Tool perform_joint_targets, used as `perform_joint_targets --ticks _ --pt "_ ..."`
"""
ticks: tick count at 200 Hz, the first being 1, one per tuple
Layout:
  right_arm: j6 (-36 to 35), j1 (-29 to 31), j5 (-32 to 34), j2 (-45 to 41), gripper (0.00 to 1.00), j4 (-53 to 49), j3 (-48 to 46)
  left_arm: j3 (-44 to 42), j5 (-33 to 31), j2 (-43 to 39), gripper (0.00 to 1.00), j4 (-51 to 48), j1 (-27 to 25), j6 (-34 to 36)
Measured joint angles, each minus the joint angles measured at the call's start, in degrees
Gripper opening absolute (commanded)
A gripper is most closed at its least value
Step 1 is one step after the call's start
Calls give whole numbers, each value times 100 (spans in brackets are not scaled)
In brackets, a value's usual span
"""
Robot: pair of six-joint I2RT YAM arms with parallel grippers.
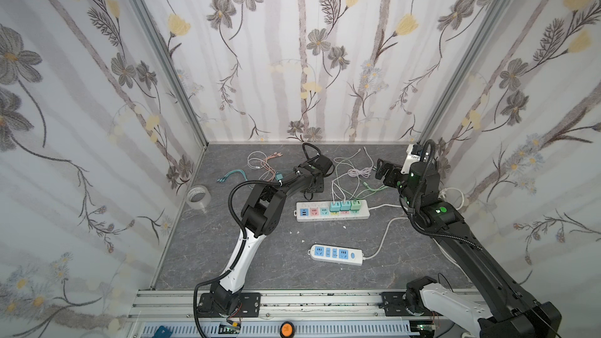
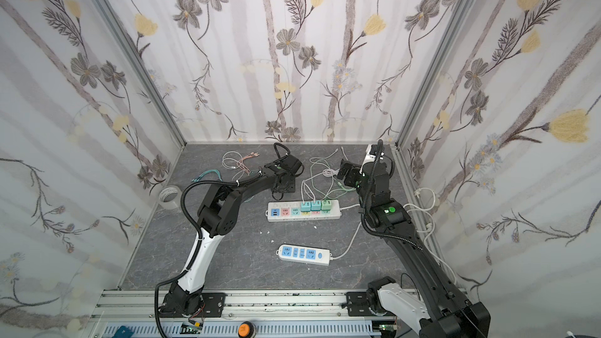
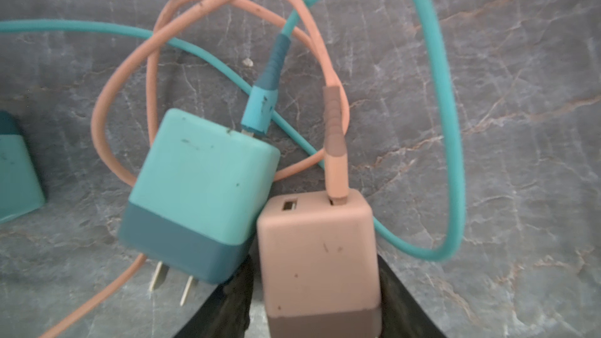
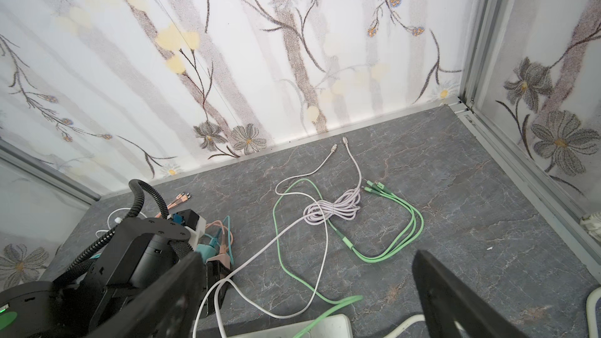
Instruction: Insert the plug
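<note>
Chargers fill the three right-hand sockets of the long white power strip (image 1: 325,218) (image 2: 297,217), which lies mid-table in both top views. The left gripper (image 1: 309,190) (image 2: 280,190) points down just behind that strip, and the arm hides whatever is under it. The right gripper (image 1: 381,170) (image 2: 344,172) hangs off to the right, above loose cables.

From the left wrist, the pink charger plug (image 3: 320,255) sits squarely between the black fingers (image 3: 227,307), with a gap on its left side. Its pink cable (image 3: 335,144) is in one USB port. A teal charger (image 3: 201,183) leans against it with its prongs showing.

From the right wrist, the right gripper (image 4: 307,255) has its jaws spread wide with nothing between them. It is over the white cable bundle (image 4: 331,209) and the green cable (image 4: 390,222) on the grey tabletop (image 4: 471,190).
</note>
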Motion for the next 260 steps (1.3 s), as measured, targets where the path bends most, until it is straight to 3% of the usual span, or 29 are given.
perform_joint_targets --ticks 59,131,161,260 --pt "-109 -11 -2 59 99 -35 -2 313 -59 225 47 26 74 -2" --pt "101 -55 -31 247 99 -271 164 -332 31 -144 19 433 98 149" --pt "205 -157 -92 295 99 -236 107 -662 142 -363 0 507 114 254" --pt "492 -188 -658 828 98 -111 321 -2151 667 -2059 0 1226 120 800"
